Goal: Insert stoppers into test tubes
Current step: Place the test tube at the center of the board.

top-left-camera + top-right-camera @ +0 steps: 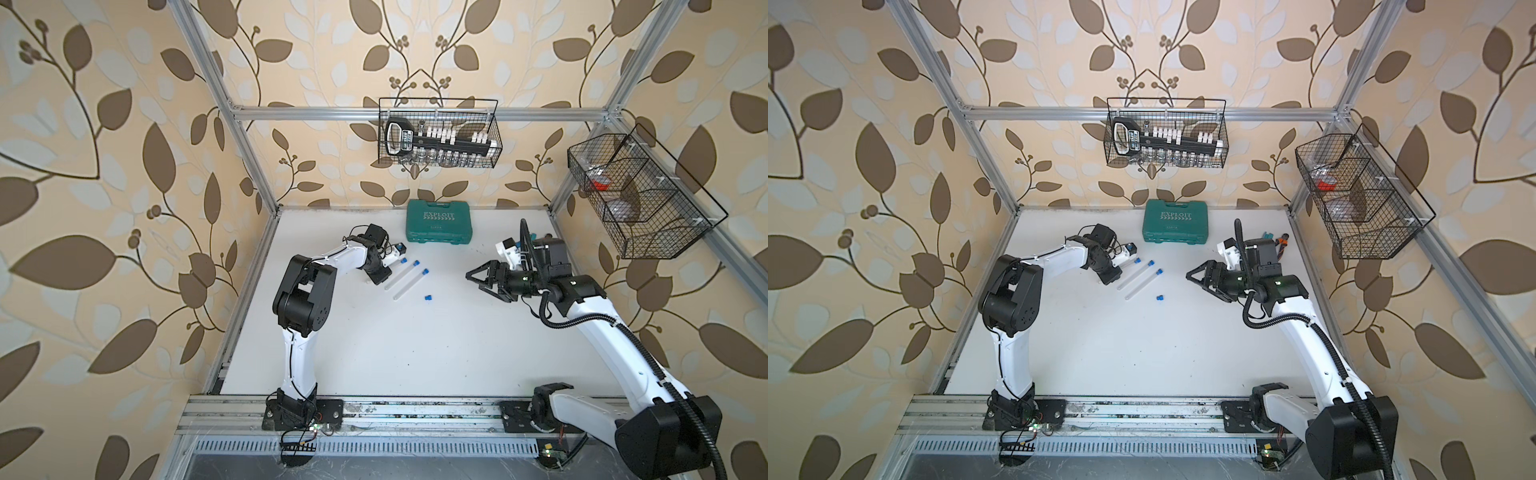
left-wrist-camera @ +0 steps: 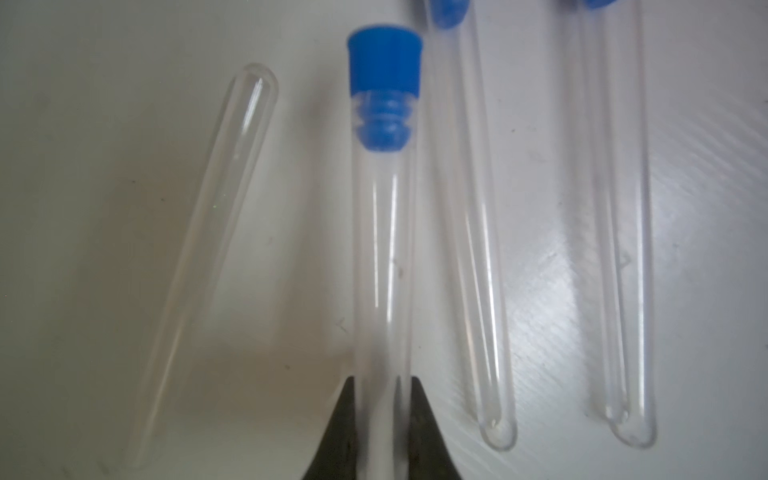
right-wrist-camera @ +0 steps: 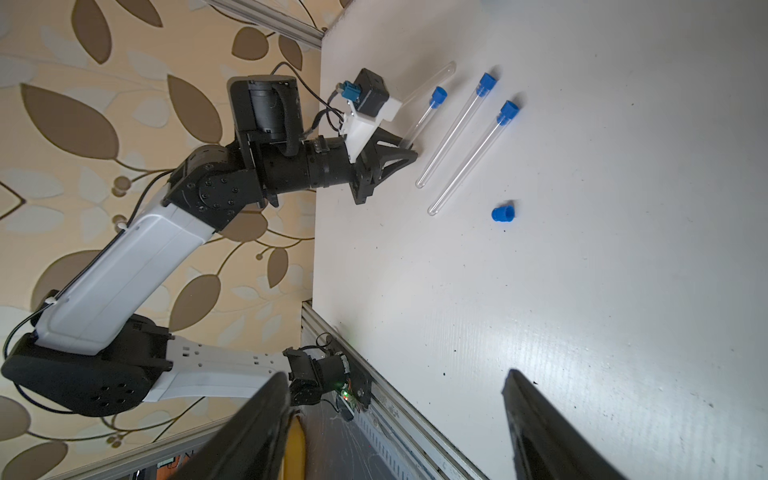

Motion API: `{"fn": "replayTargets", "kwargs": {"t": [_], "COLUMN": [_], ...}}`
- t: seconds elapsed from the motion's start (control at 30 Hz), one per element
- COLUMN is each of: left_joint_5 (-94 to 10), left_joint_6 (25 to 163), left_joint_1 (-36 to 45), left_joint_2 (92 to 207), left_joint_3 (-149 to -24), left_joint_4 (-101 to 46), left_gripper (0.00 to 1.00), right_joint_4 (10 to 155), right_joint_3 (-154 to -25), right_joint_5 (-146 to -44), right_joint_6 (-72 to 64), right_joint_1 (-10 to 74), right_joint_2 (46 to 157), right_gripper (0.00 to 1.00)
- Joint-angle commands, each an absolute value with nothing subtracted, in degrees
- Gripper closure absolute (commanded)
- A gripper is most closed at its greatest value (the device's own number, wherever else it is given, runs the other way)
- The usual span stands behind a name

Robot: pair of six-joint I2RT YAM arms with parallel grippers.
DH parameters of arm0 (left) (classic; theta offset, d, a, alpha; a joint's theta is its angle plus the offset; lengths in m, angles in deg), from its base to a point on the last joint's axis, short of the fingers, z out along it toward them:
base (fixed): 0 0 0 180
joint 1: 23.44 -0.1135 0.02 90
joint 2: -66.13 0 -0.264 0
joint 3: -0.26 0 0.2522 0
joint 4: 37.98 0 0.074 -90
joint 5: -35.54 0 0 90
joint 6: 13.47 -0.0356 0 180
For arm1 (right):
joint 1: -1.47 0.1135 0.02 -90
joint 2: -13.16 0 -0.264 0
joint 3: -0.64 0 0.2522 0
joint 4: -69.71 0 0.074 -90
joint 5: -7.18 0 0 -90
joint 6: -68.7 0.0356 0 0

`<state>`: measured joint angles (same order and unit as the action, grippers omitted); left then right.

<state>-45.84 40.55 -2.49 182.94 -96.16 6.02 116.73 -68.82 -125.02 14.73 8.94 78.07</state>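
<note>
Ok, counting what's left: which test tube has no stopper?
The bare tube lying beside the held tube in the left claw; the other three each carry a blue plug.

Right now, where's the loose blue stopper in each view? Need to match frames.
In a top view: loose stopper on the white table, between the arms.
In a top view: same spot.
Left wrist: not in it.
Right wrist: on the table, near the tubes' rounded ends.
Landmark: outermost stoppered tube; the stopper lies just off its rounded end.
</note>
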Motion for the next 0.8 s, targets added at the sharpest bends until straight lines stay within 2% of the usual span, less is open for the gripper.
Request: {"fn": "replayTargets", "kwargs": {"t": [0.0, 0.27, 0.6, 0.77], "left_joint_5": [-44.0, -44.4, -46.3, -46.5], "left_joint_6": [40.8, 42.2, 42.7, 42.8], "left_joint_1": [-2.5, -2.5, -2.2, -2.2], "left_joint_2": [184.0, 186.7, 187.2, 187.2], "left_joint_3": [-98.7, -100.3, -99.7, -99.6], "left_joint_4": [6.7, 6.7, 7.4, 7.0], "left_gripper": [0.89, 0.86, 0.72, 0.71], "right_joint_4": [115.8, 116.6, 116.2, 116.2], "right_joint_3": [-67.7, -68.3, -68.5, -68.5], "right_joint_5": [-126.4, -126.6, -127.5, -127.7], "right_joint_6": [15.8, 15.5, 15.5, 15.5], "right_joint_1": [8.7, 8.7, 8.7, 8.7], "right_joint_2": [77.8, 77.8, 78.1, 77.9], "right_gripper": [0.22, 0.22, 0.22, 0.22]}}
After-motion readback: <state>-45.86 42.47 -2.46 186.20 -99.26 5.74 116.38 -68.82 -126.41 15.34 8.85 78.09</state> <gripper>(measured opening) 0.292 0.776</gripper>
